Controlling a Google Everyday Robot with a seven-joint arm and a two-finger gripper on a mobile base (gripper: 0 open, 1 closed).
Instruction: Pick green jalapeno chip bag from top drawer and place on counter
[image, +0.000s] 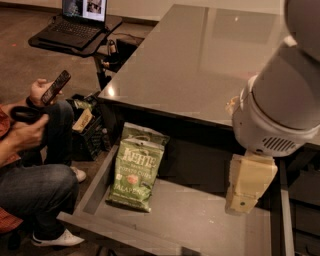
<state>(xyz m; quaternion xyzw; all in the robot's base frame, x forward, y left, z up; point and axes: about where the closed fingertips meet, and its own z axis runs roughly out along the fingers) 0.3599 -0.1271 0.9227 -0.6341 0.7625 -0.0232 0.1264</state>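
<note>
The green jalapeno chip bag (137, 169) lies flat in the left part of the open top drawer (200, 225), label up, its top end under the counter's edge. The counter (200, 55) is the dark glossy slab above the drawer. My gripper (246, 189) is the cream-coloured piece hanging from the big grey arm at the right. It hovers over the right part of the drawer, well to the right of the bag and not touching it. It holds nothing that I can see.
A seated person (35, 165) holding a phone (55, 86) is close to the drawer's left side. A small black stand with a laptop (80, 20) is at the back left. Bags and a crate (87, 130) sit on the floor by the counter's corner.
</note>
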